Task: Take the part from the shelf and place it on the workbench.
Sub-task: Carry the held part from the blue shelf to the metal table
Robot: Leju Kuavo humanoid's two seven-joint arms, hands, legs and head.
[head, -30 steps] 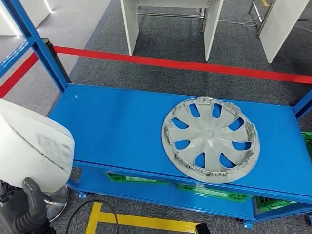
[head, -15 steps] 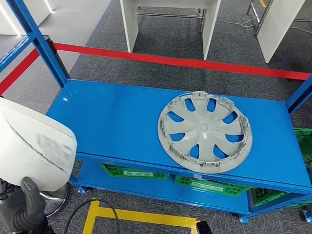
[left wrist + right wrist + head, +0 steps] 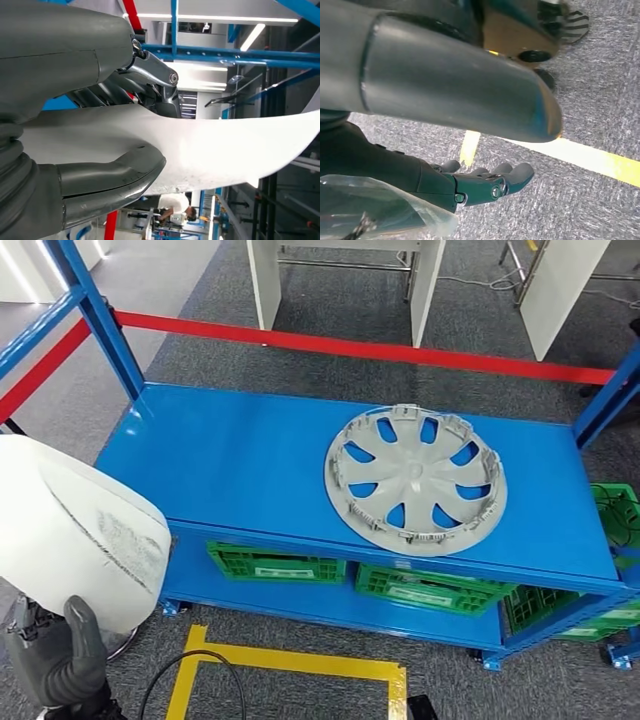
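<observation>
Fingers of the left hand (image 3: 56, 660) are clamping a white curved panel (image 3: 75, 530) at near left, its long axis stretching toward the blue shelf (image 3: 226, 470), where a hubcap (image 3: 415, 480) is lying right; the right hand (image 3: 486, 182) is hanging loose, fingers apart.

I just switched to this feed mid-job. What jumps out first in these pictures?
The big grey wheel cover lying flat on the right half of the blue shelf top catches the eye first. Next is the large white curved part at the lower left of the head view, gripped by the left hand, away from the shelf. Green crates sit on the level below.
</observation>
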